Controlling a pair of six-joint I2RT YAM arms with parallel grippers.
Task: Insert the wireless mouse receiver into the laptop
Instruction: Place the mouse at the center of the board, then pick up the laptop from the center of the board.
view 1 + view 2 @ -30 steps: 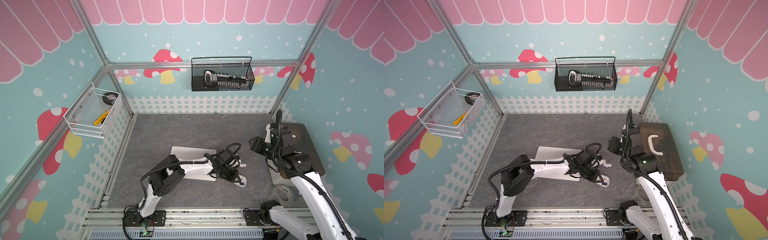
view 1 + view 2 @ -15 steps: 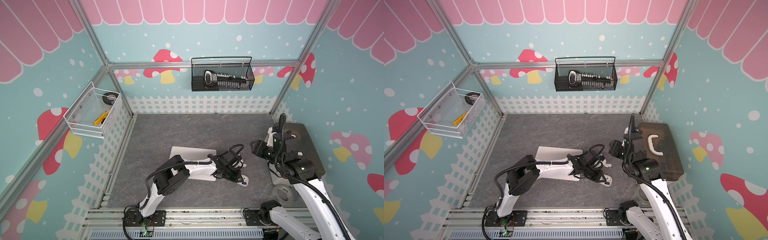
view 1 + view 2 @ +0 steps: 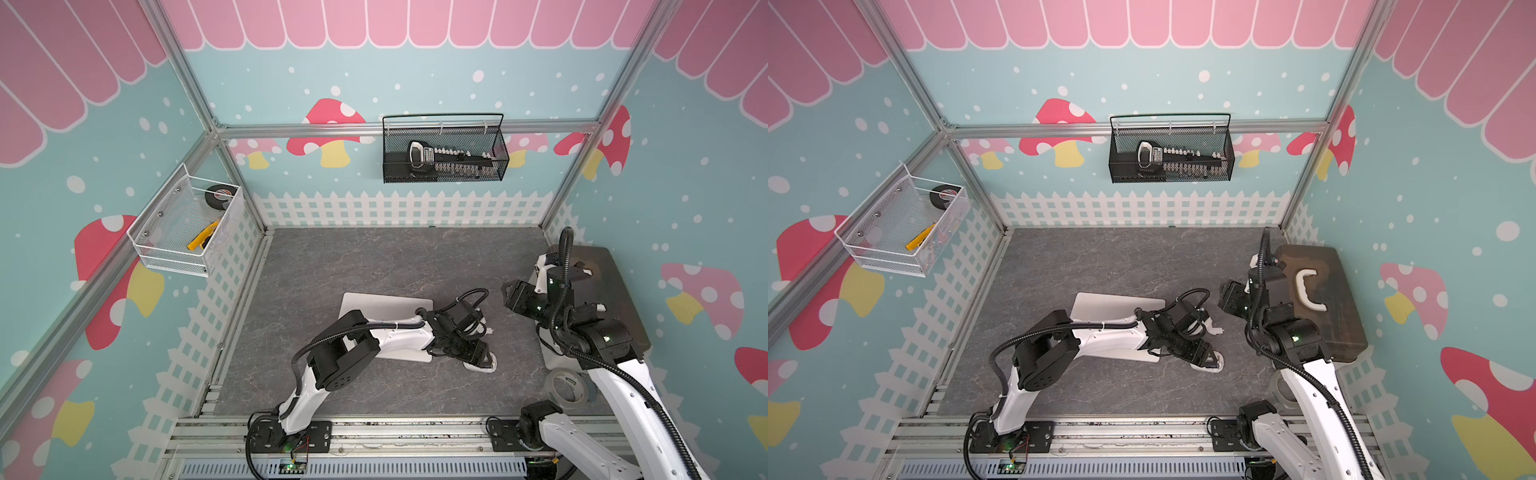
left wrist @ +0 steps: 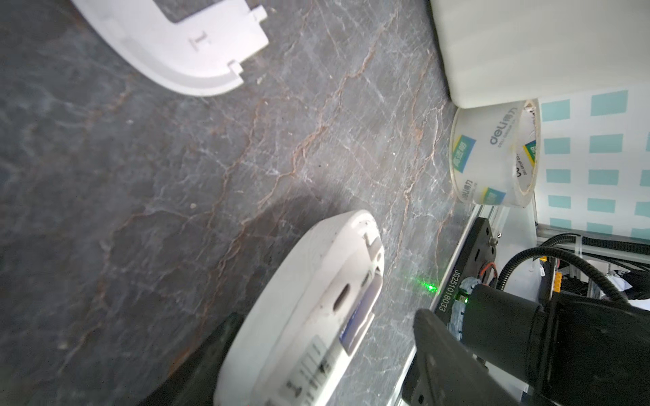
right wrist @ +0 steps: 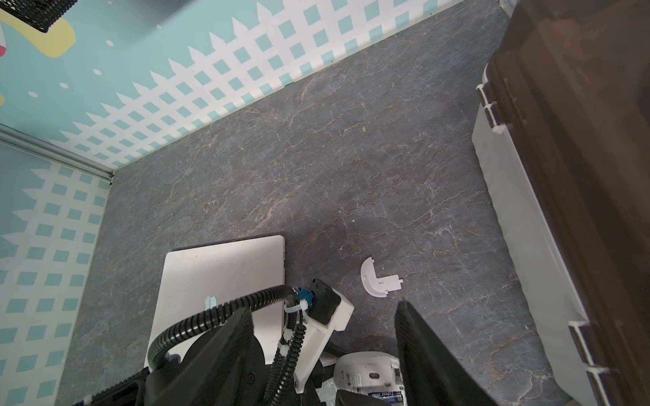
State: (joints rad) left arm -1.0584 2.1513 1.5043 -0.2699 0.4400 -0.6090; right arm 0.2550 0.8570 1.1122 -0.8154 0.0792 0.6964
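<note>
Left tool [image 4: 324, 325] spread wider, straddling mouse [image 4: 281, 298]

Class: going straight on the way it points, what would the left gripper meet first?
Most likely the mouse, lying underside up between the left gripper's open jaws; past it, only table.

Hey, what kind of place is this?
Probably a robot test booth decorated like a playroom: two arms bolted to a metal rail, mushroom wallpaper on framed panels, and a wire basket of tools.

Your left arm [image 3: 399, 336] hides much of the laptop [image 3: 382, 301]; the left wrist view's edge cuts off the mouse [image 4: 299, 281].
</note>
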